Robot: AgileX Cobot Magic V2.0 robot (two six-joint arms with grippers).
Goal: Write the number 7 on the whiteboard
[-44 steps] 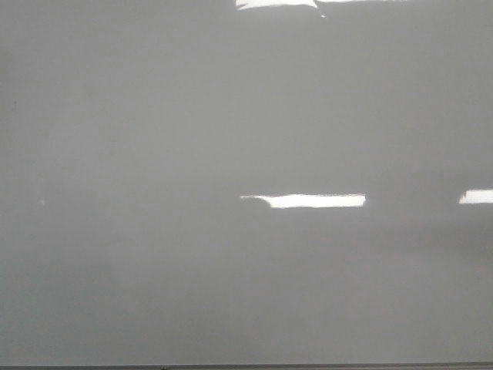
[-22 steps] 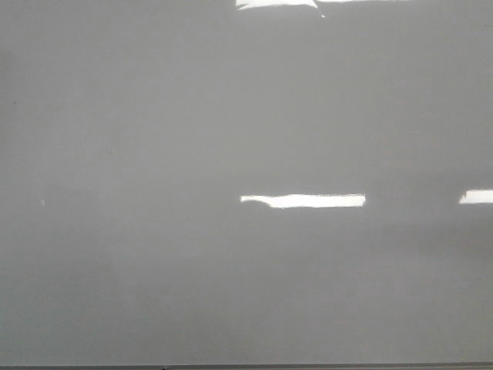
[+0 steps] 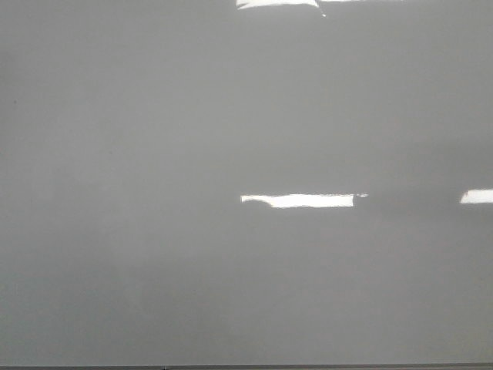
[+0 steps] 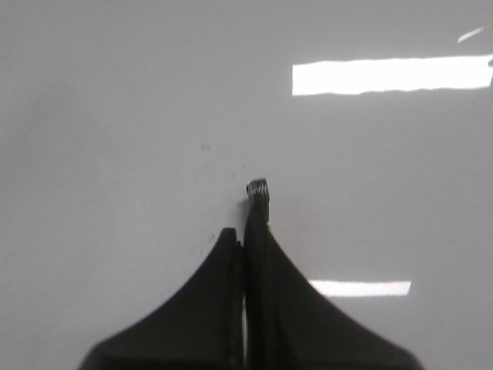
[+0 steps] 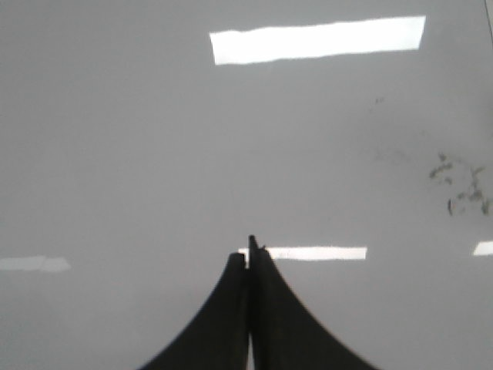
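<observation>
Glossy pale grey whiteboard [image 3: 154, 154] fills our front view; we see no number 7. Our black left gripper [image 4: 246, 231] and black right gripper [image 5: 248, 258] are both pressed together above it.

Left hand [image 4: 248, 231] matte black, curved tapering fingers, right hand [image 5: 248, 258] alike

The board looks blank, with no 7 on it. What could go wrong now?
1. The left gripper is shut with only a small grey tip poking out. If that is the pen, it might slip or press badly on the whiteboard.
2. Dark smudges on the board could muddle a 7 drawn near them.
3. Bright reflections could hide a thin stroke.
</observation>
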